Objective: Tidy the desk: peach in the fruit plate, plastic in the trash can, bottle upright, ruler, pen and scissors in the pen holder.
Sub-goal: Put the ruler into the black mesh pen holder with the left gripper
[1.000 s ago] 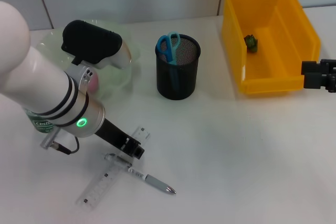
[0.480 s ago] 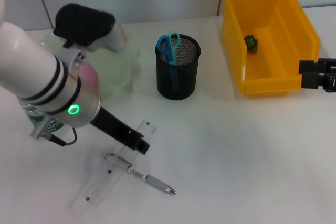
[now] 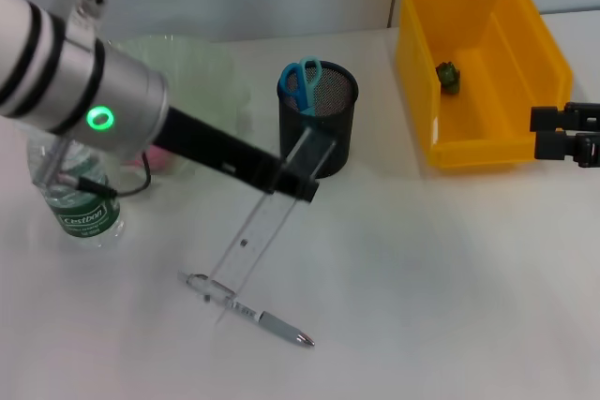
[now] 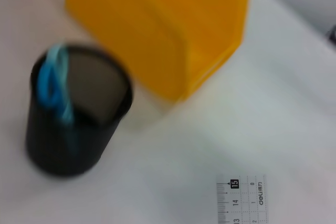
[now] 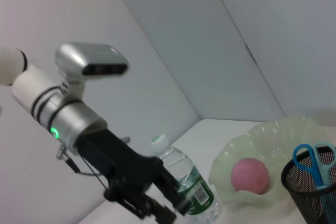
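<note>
Mid-bench, our left pincer (image 3: 298, 178) pinches the ruler (image 3: 255, 236), its low end by the pen (image 3: 267, 321); we should stand it upright over the holder (image 3: 318, 119) before dropping. Our right pincer (image 3: 565, 132), spread, waits beside the bin (image 3: 478, 63).

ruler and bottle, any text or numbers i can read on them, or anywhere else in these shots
"15", "14", "13" and "0", "1", "2": scale numbers on the clear ruler held in the left gripper, left wrist view.
"deli": brand print on the same ruler; the small characters beside it are too small to read.
Bottle label: white lettering on green, reading "C'estbon" in the head view.
Pen: dark print on the barrel, unreadable.
</note>
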